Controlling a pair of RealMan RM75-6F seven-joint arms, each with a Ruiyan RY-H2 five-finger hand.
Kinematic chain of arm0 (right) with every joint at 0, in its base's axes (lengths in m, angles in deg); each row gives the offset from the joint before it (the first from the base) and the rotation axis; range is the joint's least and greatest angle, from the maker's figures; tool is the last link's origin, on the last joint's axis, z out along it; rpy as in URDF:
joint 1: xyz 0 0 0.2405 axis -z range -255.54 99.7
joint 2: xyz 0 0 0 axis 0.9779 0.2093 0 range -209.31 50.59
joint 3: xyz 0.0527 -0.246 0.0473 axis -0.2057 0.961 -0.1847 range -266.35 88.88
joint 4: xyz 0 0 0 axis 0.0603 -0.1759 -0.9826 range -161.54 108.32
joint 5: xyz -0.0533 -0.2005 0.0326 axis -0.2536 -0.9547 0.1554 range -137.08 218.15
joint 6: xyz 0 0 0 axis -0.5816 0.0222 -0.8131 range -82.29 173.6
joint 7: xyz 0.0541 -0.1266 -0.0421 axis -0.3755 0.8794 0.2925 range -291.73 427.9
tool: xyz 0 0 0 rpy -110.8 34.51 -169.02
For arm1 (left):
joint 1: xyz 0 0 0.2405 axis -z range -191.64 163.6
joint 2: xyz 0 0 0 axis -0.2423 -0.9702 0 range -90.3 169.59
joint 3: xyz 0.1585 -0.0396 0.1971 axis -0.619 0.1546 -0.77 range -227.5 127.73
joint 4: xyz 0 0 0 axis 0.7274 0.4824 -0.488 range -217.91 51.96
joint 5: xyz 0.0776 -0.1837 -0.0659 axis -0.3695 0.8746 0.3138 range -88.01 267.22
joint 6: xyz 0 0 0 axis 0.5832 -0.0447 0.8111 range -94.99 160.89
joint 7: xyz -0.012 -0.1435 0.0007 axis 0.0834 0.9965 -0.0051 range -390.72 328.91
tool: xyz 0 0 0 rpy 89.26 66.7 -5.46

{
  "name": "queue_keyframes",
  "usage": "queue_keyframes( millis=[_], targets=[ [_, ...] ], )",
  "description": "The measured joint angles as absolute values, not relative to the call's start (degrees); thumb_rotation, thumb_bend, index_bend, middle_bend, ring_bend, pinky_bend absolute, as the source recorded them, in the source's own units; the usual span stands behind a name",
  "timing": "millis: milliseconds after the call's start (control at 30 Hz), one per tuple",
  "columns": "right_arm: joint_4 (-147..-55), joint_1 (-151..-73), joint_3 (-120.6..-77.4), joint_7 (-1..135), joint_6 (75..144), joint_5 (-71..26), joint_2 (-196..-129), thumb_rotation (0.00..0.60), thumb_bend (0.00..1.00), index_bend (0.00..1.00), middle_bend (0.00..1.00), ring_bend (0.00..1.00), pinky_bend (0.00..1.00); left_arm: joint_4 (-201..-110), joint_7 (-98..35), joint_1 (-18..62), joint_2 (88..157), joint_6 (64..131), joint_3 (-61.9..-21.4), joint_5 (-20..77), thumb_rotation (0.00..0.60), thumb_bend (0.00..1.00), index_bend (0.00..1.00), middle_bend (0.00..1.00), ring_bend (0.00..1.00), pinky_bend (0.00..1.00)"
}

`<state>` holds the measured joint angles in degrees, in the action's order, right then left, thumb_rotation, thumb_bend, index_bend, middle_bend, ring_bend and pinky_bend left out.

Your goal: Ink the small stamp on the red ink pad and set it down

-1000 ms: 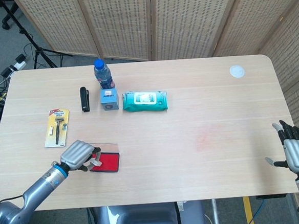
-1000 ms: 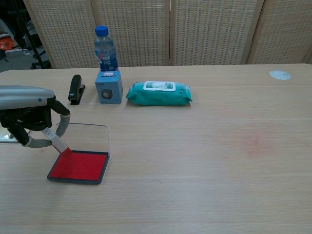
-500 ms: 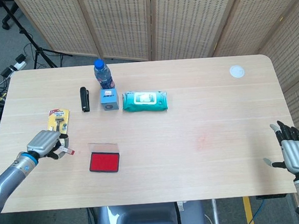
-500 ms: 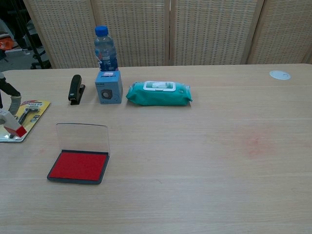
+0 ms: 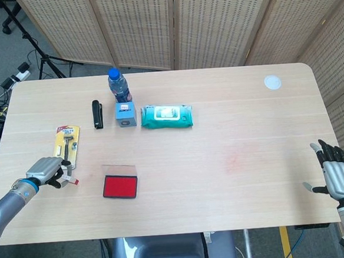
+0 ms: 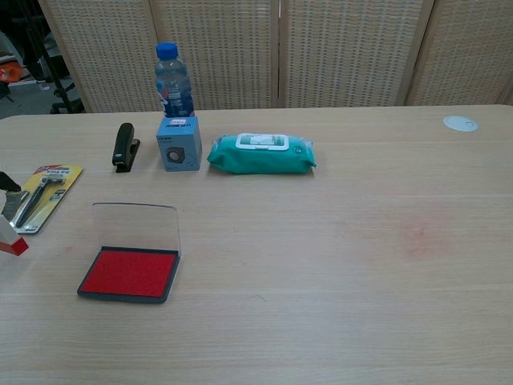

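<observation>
Head view, left robot hand (image 5: 43, 171) holding stamp (image 5: 70, 181) (labels unreadable)

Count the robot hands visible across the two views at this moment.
2. The left hand is at the table's left edge, holding the small red-tipped stamp beside the open red ink pad. The right hand hovers open off the right edge.

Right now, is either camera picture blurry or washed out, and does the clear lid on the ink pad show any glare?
Head view: even, soft light, faint shadows; the left hand and small stamp look small and slightly soft. Chest view: sharp; the ink pad lid shows only pale edge reflections, no strong glare; the stamp is cut by the left edge.
</observation>
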<state>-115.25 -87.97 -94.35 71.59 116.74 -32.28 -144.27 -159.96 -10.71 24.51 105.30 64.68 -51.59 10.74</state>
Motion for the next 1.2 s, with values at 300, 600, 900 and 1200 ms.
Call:
queue_keyframes(
  millis=[300,600,900,1200],
  targets=[
    [-115.31,-87.94,-94.41,71.38,116.69,-32.13,-144.11,0.6,0.0,0.0,0.0,0.0,0.0,-155.64,-11.56,23.7,110.28,66.94,-51.79,10.0,0.6,0.41,0.66,1.0,1.0,0.96],
    [-115.39,-87.91,-94.45,71.17,116.7,-32.02,-143.95,0.6,0.0,0.0,0.0,0.0,0.0,-152.02,-11.4,22.34,114.2,70.69,-52.11,8.23,0.6,0.4,0.65,1.0,1.0,0.96],
    [-115.32,-87.95,-94.44,71.05,116.61,-32.03,-143.95,0.6,0.0,0.0,0.0,0.0,0.0,-151.9,-12.78,22.53,114.56,69.92,-51.92,9.51,0.6,0.4,0.61,1.0,1.0,0.96],
    [-115.45,-87.96,-94.42,70.99,116.57,-32.04,-143.88,0.6,0.0,0.0,0.0,0.0,0.0,-152.61,-14.43,22.64,114.35,69.37,-51.72,10.8,0.6,0.39,0.5,1.0,1.0,0.96]
  ],
)
